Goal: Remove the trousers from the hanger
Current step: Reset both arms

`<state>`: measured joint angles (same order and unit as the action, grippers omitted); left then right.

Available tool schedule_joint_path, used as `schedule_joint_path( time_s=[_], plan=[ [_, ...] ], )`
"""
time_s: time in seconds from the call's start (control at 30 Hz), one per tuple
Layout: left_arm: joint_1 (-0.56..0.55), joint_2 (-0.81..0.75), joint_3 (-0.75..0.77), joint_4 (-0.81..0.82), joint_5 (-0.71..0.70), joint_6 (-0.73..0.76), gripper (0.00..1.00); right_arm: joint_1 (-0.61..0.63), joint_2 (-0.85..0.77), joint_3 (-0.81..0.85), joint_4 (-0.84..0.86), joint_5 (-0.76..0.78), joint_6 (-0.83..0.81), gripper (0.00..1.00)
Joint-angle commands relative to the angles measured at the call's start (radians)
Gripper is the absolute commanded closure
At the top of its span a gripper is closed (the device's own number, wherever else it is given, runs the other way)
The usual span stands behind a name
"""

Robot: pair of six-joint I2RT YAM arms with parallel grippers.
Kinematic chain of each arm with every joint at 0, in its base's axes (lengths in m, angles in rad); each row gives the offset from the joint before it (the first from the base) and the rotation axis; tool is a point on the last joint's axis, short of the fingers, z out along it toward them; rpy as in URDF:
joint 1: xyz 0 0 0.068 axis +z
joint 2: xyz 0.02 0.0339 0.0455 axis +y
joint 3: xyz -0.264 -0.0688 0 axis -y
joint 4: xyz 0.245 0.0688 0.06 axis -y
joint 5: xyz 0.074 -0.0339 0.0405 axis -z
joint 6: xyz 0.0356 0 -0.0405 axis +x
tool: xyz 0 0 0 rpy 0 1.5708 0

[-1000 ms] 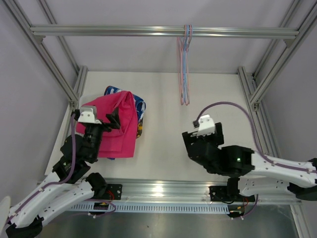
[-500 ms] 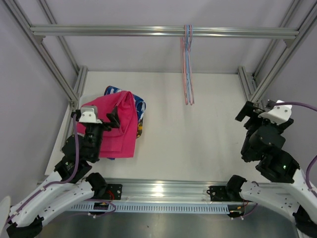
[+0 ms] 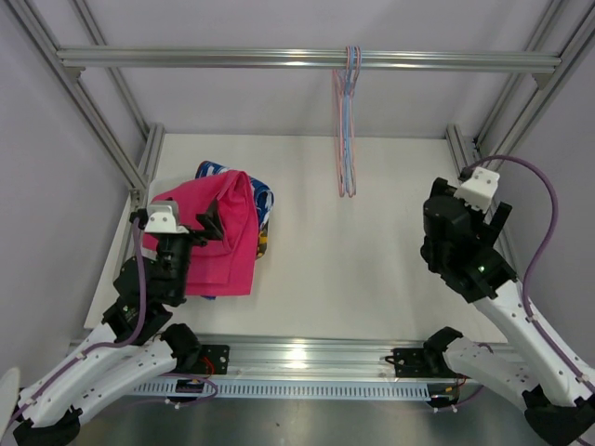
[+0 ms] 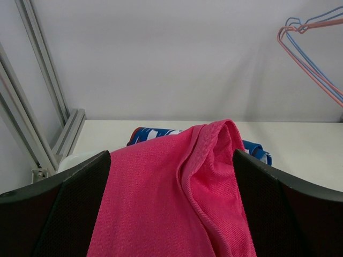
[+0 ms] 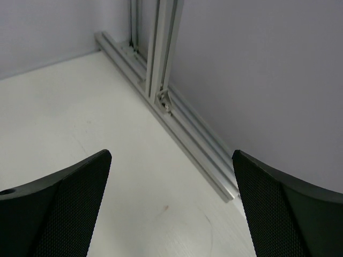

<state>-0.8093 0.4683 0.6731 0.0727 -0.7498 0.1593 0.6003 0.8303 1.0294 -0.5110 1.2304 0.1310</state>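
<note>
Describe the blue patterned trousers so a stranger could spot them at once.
On the white table, look at the left side, where a heap of small garments lies. The magenta pink trousers cover the top; the blue patterned trousers poke out from beneath their far and right edges. They are the only blue cloth there, marked with white and red.

The middle of the white table (image 3: pixel 372 260) lies open, from the heap of trousers (image 3: pixel 223 232) on the left to the aluminium rail (image 3: pixel 462 158) on the right. Thin wire hangers (image 3: pixel 345 149) hang from the crossbar (image 3: pixel 232 59) over the far middle. The left gripper (image 4: pixel 171 155), spread wide, stands just before that heap. The right gripper (image 5: pixel 171 155), also spread, faces the rail and the corner post (image 5: pixel 161 43).
</note>
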Motion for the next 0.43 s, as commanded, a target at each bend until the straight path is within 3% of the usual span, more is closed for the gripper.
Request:
schedule_joint_path(
  time_s=[0.0,0.23,0.4],
  plan=[
    [0.009,-0.013,-0.003,0.039,-0.003,0.003,0.0,0.006,0.056,0.057,-0.21,-0.029,0.238,0.01],
    [0.01,-0.03,-0.004,0.038,0.003,0.0,0.01,0.174,0.04,0.028,-0.215,0.156,0.325,0.01],
    [0.01,-0.026,-0.004,0.038,0.004,0.002,0.0,0.223,0.0,-0.028,-0.15,0.188,0.328,0.01]
  ],
)
